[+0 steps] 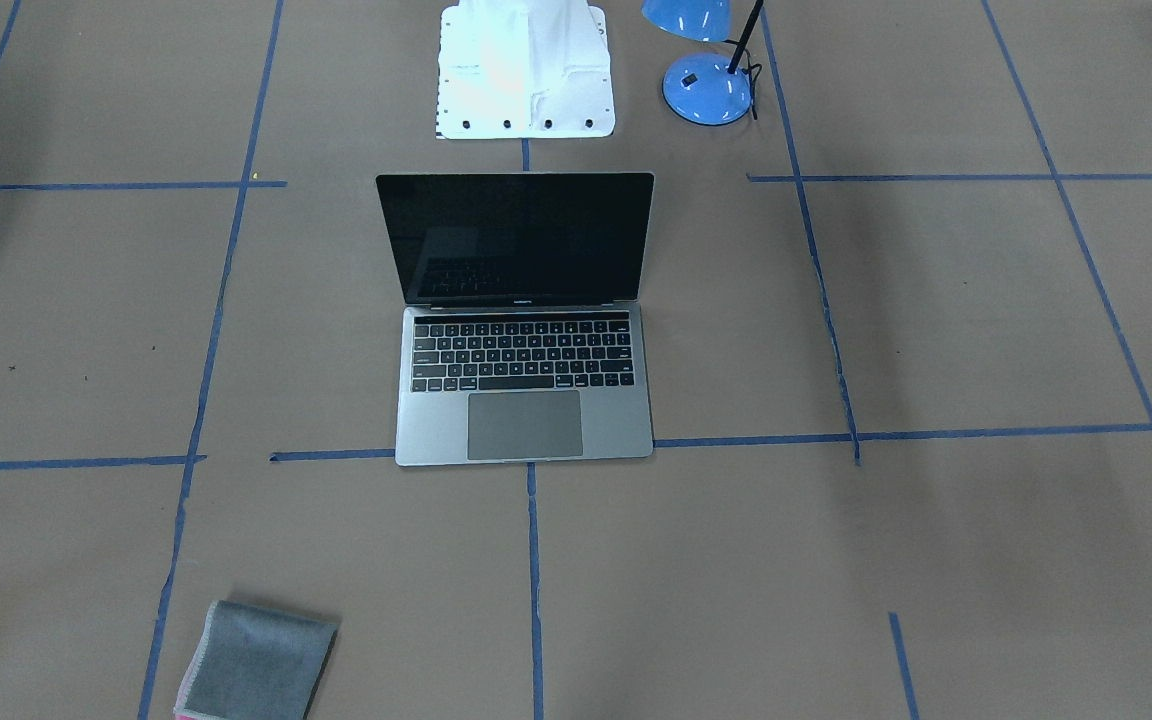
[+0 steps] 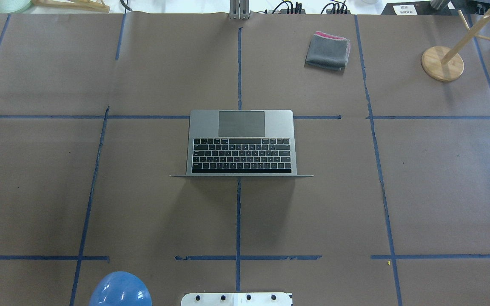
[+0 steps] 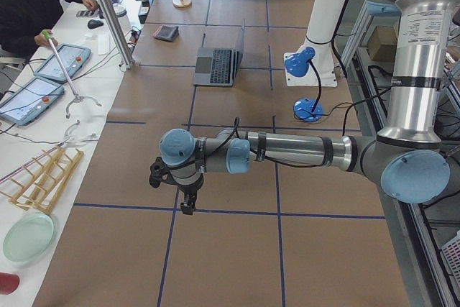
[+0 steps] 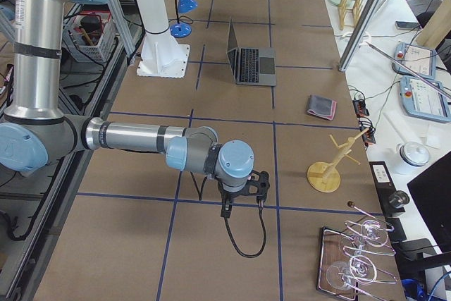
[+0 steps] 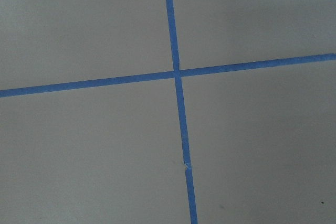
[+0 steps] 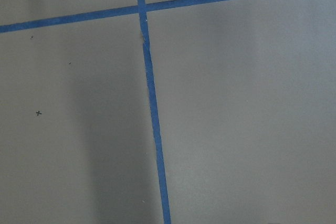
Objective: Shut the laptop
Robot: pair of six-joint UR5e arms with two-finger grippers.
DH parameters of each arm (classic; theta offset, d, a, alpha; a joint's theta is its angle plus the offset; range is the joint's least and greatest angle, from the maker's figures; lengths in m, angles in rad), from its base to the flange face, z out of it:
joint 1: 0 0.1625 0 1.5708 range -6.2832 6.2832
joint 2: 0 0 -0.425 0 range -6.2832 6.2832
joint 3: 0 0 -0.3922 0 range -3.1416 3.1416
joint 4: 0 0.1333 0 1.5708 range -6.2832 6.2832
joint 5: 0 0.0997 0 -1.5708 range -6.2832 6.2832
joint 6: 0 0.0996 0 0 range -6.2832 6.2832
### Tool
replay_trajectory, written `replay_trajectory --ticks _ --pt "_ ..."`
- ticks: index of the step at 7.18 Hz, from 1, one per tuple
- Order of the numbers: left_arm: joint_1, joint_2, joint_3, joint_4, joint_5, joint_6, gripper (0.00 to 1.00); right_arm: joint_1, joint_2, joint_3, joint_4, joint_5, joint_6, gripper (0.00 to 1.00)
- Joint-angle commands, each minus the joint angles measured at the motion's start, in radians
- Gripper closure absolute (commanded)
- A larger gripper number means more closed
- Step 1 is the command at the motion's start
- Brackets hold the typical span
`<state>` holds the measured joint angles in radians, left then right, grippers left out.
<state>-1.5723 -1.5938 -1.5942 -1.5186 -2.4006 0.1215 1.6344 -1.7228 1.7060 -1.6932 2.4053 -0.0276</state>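
Note:
The laptop (image 1: 524, 420) is a thin grey one and stands open in the middle of the table, its black screen upright and its keyboard and trackpad showing. It also shows in the overhead view (image 2: 241, 144) and both side views (image 3: 219, 66) (image 4: 252, 65). My left gripper (image 3: 188, 206) hangs over the table far from the laptop, toward the table's left end. My right gripper (image 4: 243, 208) hangs over the table's right end. Both show only in the side views, and both are open. The wrist views show only brown paper and blue tape.
A blue desk lamp (image 1: 706, 88) stands beside the white robot base (image 1: 526, 70). A folded grey cloth (image 2: 328, 52) lies beyond the laptop. A wooden stand (image 2: 442, 63) is at the far right. An operator (image 3: 36, 5) sits at the side bench.

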Motion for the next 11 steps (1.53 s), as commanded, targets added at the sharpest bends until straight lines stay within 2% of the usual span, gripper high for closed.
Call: replay_trajectory --ticks 1,9,11 --pt "0.0 0.0 0.002 -0.002 0.0 0.0 0.0 0.001 -0.004 0.009 0.004 -0.038 -0.002 0.0" --pt "-0.002 -0.003 -0.013 0.005 -0.008 0.004 0.0 0.001 0.017 0.029 0.012 -0.037 0.005 0.0" --pt "0.0 -0.014 -0.079 0.017 -0.008 -0.009 0.0 0.001 0.02 0.055 0.012 -0.035 0.005 0.0"
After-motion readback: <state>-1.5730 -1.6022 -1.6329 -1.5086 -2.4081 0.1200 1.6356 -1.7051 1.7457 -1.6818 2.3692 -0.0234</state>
